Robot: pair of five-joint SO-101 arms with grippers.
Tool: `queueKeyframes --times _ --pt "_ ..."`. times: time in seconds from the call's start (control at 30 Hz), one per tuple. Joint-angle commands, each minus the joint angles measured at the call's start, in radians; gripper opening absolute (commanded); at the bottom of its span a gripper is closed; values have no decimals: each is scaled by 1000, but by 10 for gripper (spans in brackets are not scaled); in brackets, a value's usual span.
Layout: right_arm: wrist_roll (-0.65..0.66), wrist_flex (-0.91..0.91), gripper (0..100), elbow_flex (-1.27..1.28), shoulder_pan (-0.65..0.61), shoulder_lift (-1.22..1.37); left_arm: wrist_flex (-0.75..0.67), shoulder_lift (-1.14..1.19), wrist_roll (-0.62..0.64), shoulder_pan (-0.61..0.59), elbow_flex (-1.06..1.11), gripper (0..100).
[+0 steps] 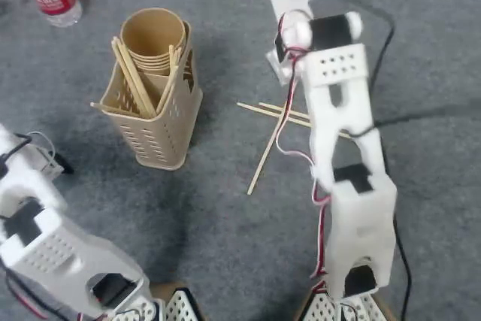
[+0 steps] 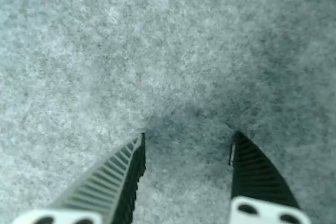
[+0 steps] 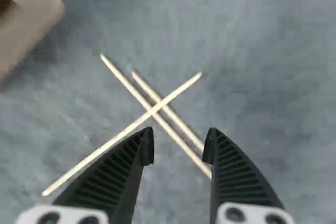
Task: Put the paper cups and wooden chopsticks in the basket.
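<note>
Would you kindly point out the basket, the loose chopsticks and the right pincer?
basket [image 1: 159, 137], high view, slotted front wall.
loose chopsticks [image 3: 152, 109], right wrist view, where they cross.
right pincer [image 3: 179, 131], right wrist view, midway between its tips.

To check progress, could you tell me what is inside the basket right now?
Inside the basket stand stacked paper cups and several wooden chopsticks. Their lower parts are hidden by its walls.

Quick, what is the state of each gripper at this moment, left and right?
Left gripper: open, holding nothing.
Right gripper: open, holding nothing, above the loose chopsticks.
</note>
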Motion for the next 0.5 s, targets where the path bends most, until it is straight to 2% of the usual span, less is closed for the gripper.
queueKeyframes --times 0.0,0.2,0.3,0.47 --pt "5 -47 159 6 10 127 -2 11 0 14 16 272" --pt "-12 -88 159 5 -4 314 -2 11 0 14 16 272" --pt "-60 -110 159 5 2 351 -2 11 0 14 16 272" --pt "-66 -114 159 5 -5 369 -2 11 0 14 16 272"
